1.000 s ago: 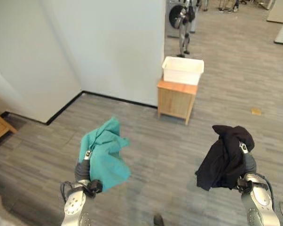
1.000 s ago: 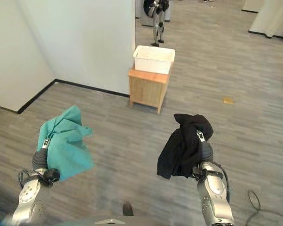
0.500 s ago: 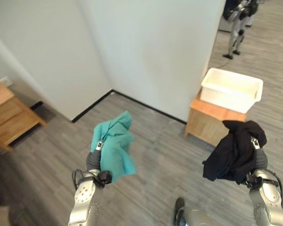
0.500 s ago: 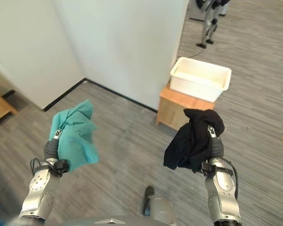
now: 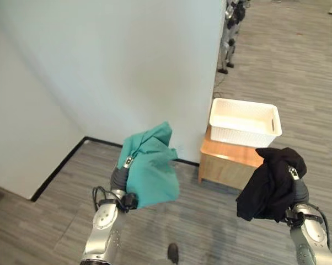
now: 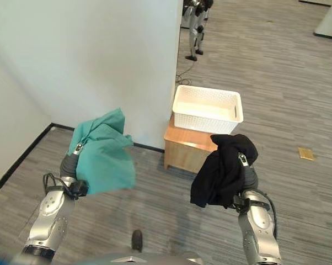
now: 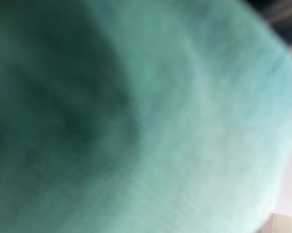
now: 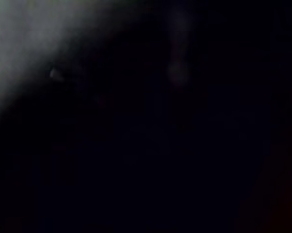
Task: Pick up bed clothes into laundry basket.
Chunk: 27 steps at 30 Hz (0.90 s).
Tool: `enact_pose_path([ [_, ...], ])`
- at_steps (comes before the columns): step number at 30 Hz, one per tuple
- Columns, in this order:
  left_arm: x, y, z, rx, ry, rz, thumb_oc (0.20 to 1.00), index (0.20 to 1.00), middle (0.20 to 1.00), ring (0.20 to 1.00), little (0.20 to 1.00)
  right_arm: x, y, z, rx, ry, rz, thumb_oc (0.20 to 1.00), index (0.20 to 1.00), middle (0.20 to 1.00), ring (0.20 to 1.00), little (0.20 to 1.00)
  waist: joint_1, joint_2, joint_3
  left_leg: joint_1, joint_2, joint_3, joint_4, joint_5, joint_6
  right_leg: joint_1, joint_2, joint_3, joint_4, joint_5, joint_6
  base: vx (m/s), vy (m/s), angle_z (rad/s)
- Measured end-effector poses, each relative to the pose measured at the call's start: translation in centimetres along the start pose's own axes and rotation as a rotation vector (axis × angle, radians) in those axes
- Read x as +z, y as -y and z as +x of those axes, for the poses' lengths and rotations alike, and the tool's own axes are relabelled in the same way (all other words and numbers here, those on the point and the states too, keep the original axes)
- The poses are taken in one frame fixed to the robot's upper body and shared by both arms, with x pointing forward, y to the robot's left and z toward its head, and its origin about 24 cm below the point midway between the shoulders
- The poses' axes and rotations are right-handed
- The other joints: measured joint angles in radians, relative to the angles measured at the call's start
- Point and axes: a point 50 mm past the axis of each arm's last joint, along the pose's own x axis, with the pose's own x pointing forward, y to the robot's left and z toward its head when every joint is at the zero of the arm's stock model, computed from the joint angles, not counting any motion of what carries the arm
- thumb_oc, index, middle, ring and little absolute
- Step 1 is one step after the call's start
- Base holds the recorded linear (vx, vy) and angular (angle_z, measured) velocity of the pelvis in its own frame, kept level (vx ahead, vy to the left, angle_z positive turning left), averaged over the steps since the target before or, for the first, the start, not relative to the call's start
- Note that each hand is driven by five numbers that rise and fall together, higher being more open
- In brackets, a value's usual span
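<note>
A teal cloth is draping over the left hand, covering its fingers, which are gripping it. A black garment is likewise smothering the right hand, whose fingers are hidden too. Both bundles are hanging above grey plank floor, with open room between the arms. Just ahead, a white laundry basket is sitting on a small wooden cabinet beside the corner of a pale wall.
</note>
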Motion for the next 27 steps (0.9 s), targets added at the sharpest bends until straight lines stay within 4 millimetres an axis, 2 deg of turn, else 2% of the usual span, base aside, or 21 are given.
enact_pose_path([
  [2, 0.2, -0.3, 0.1, 0.0, 0.003, 0.017, 0.2, 0.2, 0.2, 0.2, 0.2, -0.2, 0.0, -0.1, 0.003, -0.008, -0.008, 0.2, 0.2, 0.2, 0.2, 0.2, 0.001, -0.003, 0.001, -0.001, -0.016, -0.006, -0.002, -0.005, 0.006, -0.035, -0.012, 0.002, -0.074, 0.051, -0.003, -0.01, 0.043, 0.16],
  [4, -0.1, -0.5, -0.3, 0.005, -0.011, 0.018, 0.2, 0.2, 0.2, 0.2, 0.2, -0.2, 0.1, -0.2, -0.002, -0.012, -0.011, 0.2, 0.2, 0.2, 0.2, 0.2, 0.005, 0.005, -0.007, 0.005, -0.019, -0.003, -0.002, -0.015, 0.002, -0.037, -0.013, 0.007, -0.069, 0.076, -0.009, -0.12, 0.072, 0.05],
  [7, -0.3, -0.2, -0.4, -0.002, -0.024, 0.017, 0.2, 0.2, 0.2, 0.2, 0.2, 0.3, 0.2, 0.2, -0.01, 0.011, -0.011, 0.2, 0.2, 0.2, 0.2, 0.2, -0.003, 0.041, 0.01, -0.008, -0.005, -0.011, 0.004, -0.014, 0.002, -0.116, 0.007, 0.069, 0.094, 0.03, 0.003, -0.14, -0.047, -0.02],
  [8, -0.4, 0.2, -0.1, -0.016, -0.023, 0.015, 0.2, 0.2, 0.2, 0.2, 0.2, 0.3, 0.5, 0.0, -0.024, 0.012, -0.01, 0.2, 0.2, 0.2, 0.2, 0.2, 0.001, 0.059, 0.018, -0.015, 0.022, -0.01, 0.007, -0.013, 0.006, -0.169, -0.001, 0.117, 0.212, -0.015, 0.041, -0.08, -0.122, -0.03],
  [9, -0.4, 0.6, 0.5, -0.026, -0.019, 0.013, 0.2, 0.2, 0.2, 0.2, 0.2, 0.5, 0.5, 0.2, -0.026, 0.021, -0.015, 0.2, 0.2, 0.2, 0.2, 0.2, 0.005, 0.076, 0.025, -0.03, 0.026, -0.014, 0.027, -0.03, 0.02, -0.222, -0.025, 0.12, 0.322, -0.032, 0.04, -0.03, -0.153, -0.01],
  [10, -0.3, 1.0, 0.9, -0.039, -0.016, 0.008, 0.2, 0.2, 0.2, 0.2, 0.2, 0.6, 0.6, 0.2, -0.027, 0.024, -0.03, 0.2, 0.2, 0.2, 0.2, 0.2, -0.002, 0.085, 0.025, -0.047, 0.028, -0.02, 0.043, -0.036, 0.02, -0.244, -0.073, 0.123, 0.361, -0.029, 0.046, 0.01, -0.298, -0.04],
  [11, 0.0, 1.1, 1.2, -0.05, -0.004, 0.011, 0.2, 0.2, 0.2, 0.2, 0.2, 0.6, 0.5, 0.2, -0.024, 0.024, -0.039, 0.2, 0.2, 0.2, 0.2, 0.2, 0.001, 0.083, 0.029, -0.057, 0.028, -0.017, 0.053, -0.041, 0.015, -0.26, -0.181, 0.121, 0.351, -0.016, 0.038, 0.01, -0.293, -0.01],
  [12, 0.0, 1.1, 1.2, -0.052, -0.007, 0.016, 0.2, 0.2, 0.2, 0.2, 0.2, 0.5, 0.6, 0.1, -0.028, 0.02, -0.044, 0.2, 0.2, 0.2, 0.2, 0.2, -0.003, 0.078, 0.028, -0.06, 0.029, -0.016, 0.057, -0.044, -0.006, -0.253, -0.231, 0.126, 0.322, 0.002, 0.041, 0.03, -0.353, -0.1],
  [14, 0.1, 0.7, 1.2, -0.049, -0.009, 0.03, 0.2, 0.2, 0.2, 0.2, 0.2, 0.0, 0.4, -0.2, -0.037, 0.006, -0.027, 0.2, 0.2, 0.2, 0.2, 0.2, 0.011, 0.053, 0.021, -0.062, 0.04, -0.018, 0.06, -0.044, -0.038, -0.199, -0.343, 0.119, 0.167, 0.084, 0.09, 0.04, -0.452, -0.1],
  [15, 0.1, 0.6, 1.2, -0.049, -0.009, 0.036, 0.2, 0.2, 0.2, 0.2, 0.2, -0.1, 0.2, -0.2, -0.036, 0.003, -0.024, 0.2, 0.2, 0.2, 0.2, 0.2, 0.017, 0.041, 0.019, -0.063, 0.049, -0.008, 0.058, -0.042, -0.055, -0.194, -0.357, 0.1, 0.12, 0.106, 0.103, 0.03, -0.434, -0.34],
  [17, 0.5, -0.1, 1.1, -0.044, -0.008, 0.069, 0.2, 0.2, 0.2, 0.2, 0.2, -0.5, -0.5, -0.2, -0.022, -0.005, -0.007, 0.2, 0.2, 0.2, 0.2, 0.2, 0.039, -0.013, 0.014, -0.069, 0.077, 0.003, 0.056, -0.036, -0.1, -0.167, -0.348, 0.075, 0.018, 0.145, 0.116, 0.02, -0.401, -0.24],
  [18, 0.6, -0.6, 1.0, -0.041, -0.013, 0.091, 0.2, 0.2, 0.2, 0.2, 0.2, -0.7, -0.9, -0.3, -0.017, -0.011, 0.002, 0.2, 0.2, 0.2, 0.2, 0.2, 0.042, -0.049, 0.004, -0.068, 0.085, 0.012, 0.044, -0.024, -0.118, -0.164, -0.338, 0.051, 0.011, 0.128, 0.152, 0.02, -0.557, -0.05],
  [19, -0.3, -0.4, 0.7, -0.018, -0.039, 0.052, 0.2, 0.2, 0.2, 0.2, 0.2, -0.3, -0.5, 0.2, -0.01, -0.01, -0.027, 0.2, 0.2, 0.2, 0.2, 0.2, 0.038, -0.001, 0.01, -0.056, 0.149, 0.006, 0.026, -0.011, -0.141, -0.156, -0.287, 0.025, 0.006, 0.133, 0.18, 0.02, -0.735, -0.1],
  [20, -1.3, 0.3, -0.3, -0.014, -0.064, 0.004, 0.2, 0.2, 0.2, 0.2, 0.2, 0.3, 0.4, 0.3, -0.001, -0.006, -0.082, 0.2, 0.2, 0.2, 0.2, 0.2, 0.033, 0.065, -0.004, -0.051, 0.25, 0.014, 0.013, 0.012, -0.136, -0.136, -0.176, -0.01, -0.028, 0.138, 0.173, -0.02, -0.644, -0.15],
  [21, -1.7, 0.6, -0.7, -0.01, -0.074, -0.018, 0.2, 0.2, 0.2, 0.2, 0.2, 0.5, 0.7, 0.4, 0.0, -0.005, -0.101, 0.2, 0.2, 0.2, 0.2, 0.2, 0.032, 0.086, -0.008, -0.06, 0.291, 0.02, 0.036, 0.049, -0.13, -0.131, -0.123, -0.009, -0.033, 0.132, 0.145, -0.02, -0.457, -0.03],
  [22, -2.0, 0.8, -0.7, -0.006, -0.081, -0.033, 0.2, 0.2, 0.2, 0.2, 0.2, 0.4, 1.0, 0.4, -0.007, -0.014, -0.108, 0.2, 0.2, 0.2, 0.2, 0.2, 0.029, 0.08, -0.005, -0.094, 0.312, 0.024, 0.08, 0.107, -0.125, -0.139, -0.098, -0.012, -0.009, 0.113, 0.11, -0.04, -0.254, 0.17],
  [23, -2.1, 0.9, -0.6, -0.005, -0.082, -0.04, 0.2, 0.2, 0.2, 0.2, 0.2, 0.2, 1.2, 0.2, -0.017, -0.022, -0.104, 0.2, 0.2, 0.2, 0.2, 0.2, 0.021, 0.051, 0.0, -0.124, 0.316, 0.027, 0.1, 0.165, -0.115, -0.144, -0.107, -0.024, -0.002, 0.106, 0.077, -0.02, -0.34, 0.33],
  [24, -2.3, 1.1, -0.7, -0.007, -0.085, -0.049, 0.2, 0.2, 0.2, 0.2, 0.2, 0.3, 1.5, 0.2, -0.028, -0.018, -0.108, 0.2, 0.2, 0.2, 0.2, 0.2, 0.025, 0.02, -0.001, -0.15, 0.3, 0.053, 0.121, 0.279, -0.053, -0.137, -0.089, -0.06, -0.022, 0.118, 0.029, -0.01, -0.427, 0.37],
  [25, -2.3, 1.2, -0.6, -0.011, -0.084, -0.055, 0.2, 0.2, 0.2, 0.2, 0.2, 0.5, 1.7, 0.1, -0.032, -0.016, -0.114, 0.2, 0.2, 0.2, 0.2, 0.2, 0.02, 0.001, 0.007, -0.169, 0.301, 0.076, 0.15, 0.306, -0.053, -0.133, -0.087, -0.071, -0.031, 0.117, 0.023, 0.02, -0.373, 0.23],
  [26, -2.5, 1.6, -0.7, -0.027, -0.09, -0.062, 0.2, 0.2, 0.2, 0.2, 0.2, 0.7, 2.1, 0.1, -0.047, -0.01, -0.114, 0.2, 0.2, 0.2, 0.2, 0.2, 0.027, -0.028, 0.017, -0.187, 0.244, 0.026, 0.225, 0.235, -0.124, -0.11, -0.095, -0.068, -0.056, 0.12, 0.012, 0.05, -0.21, 0.1],
  [27, -2.7, 1.7, -1.0, -0.041, -0.101, -0.062, 0.2, 0.2, 0.2, 0.2, 0.2, 0.8, 2.2, 0.0, -0.054, -0.006, -0.114, 0.2, 0.2, 0.2, 0.2, 0.2, 0.029, -0.042, 0.01, -0.189, 0.183, 0.013, 0.247, 0.181, -0.168, -0.097, -0.102, -0.075, -0.067, 0.134, 0.001, 0.05, -0.117, 0.11],
])
